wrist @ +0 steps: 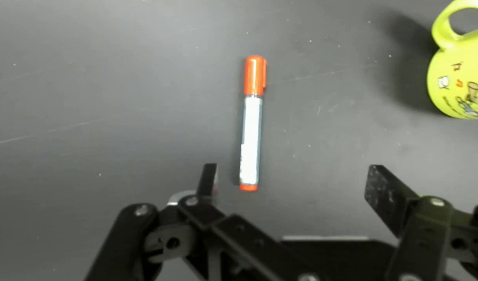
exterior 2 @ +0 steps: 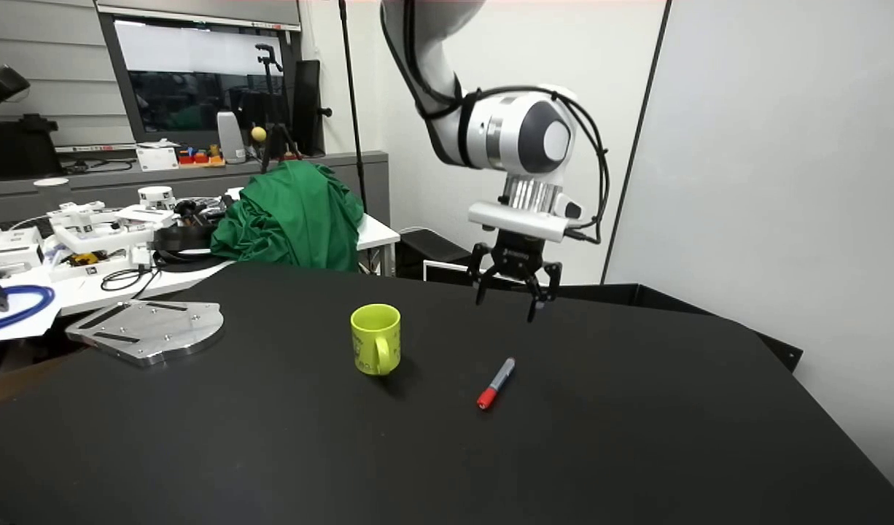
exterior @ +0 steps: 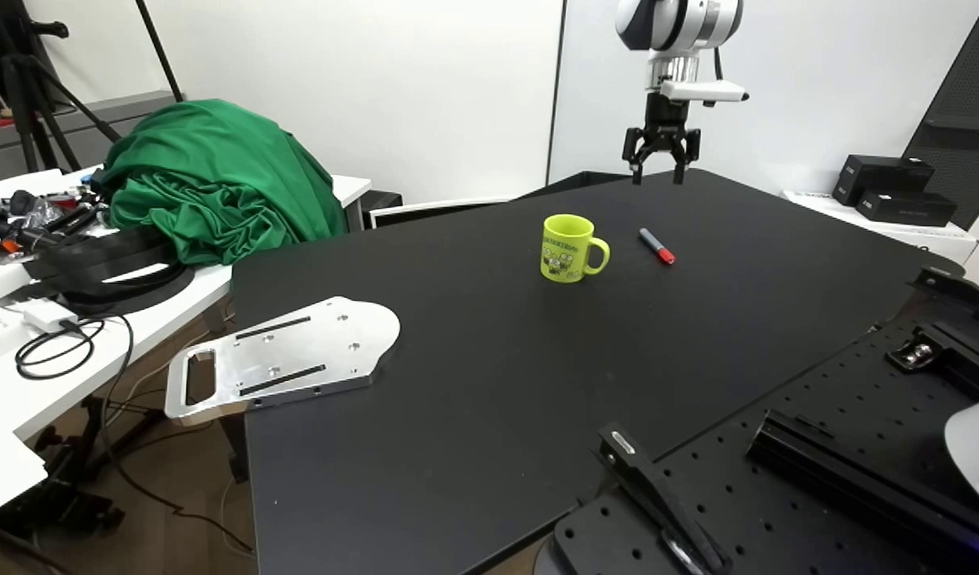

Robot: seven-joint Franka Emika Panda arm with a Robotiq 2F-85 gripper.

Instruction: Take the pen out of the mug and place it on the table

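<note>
The pen, with a red cap and a grey-white body, lies flat on the black table (exterior: 473,447), beside the mug and apart from it. It shows in both exterior views (exterior: 657,246) (exterior 2: 496,383) and in the wrist view (wrist: 251,128). The yellow-green mug stands upright in both exterior views (exterior: 560,249) (exterior 2: 367,343), its handle toward the pen side. It is partly cut off at the upper right of the wrist view (wrist: 463,78). My gripper (exterior: 657,180) is open and empty, above the table beyond the pen. In the wrist view (wrist: 291,168) the pen's tail end lies nearer the left finger.
A silver metal plate (exterior: 314,351) lies at the table's edge, near a cluttered white desk (exterior: 170,319) with a green cloth (exterior: 218,184). A black perforated base (exterior: 777,479) borders the table. Black boxes (exterior: 905,204) and a white wall (exterior 2: 768,146) stand behind.
</note>
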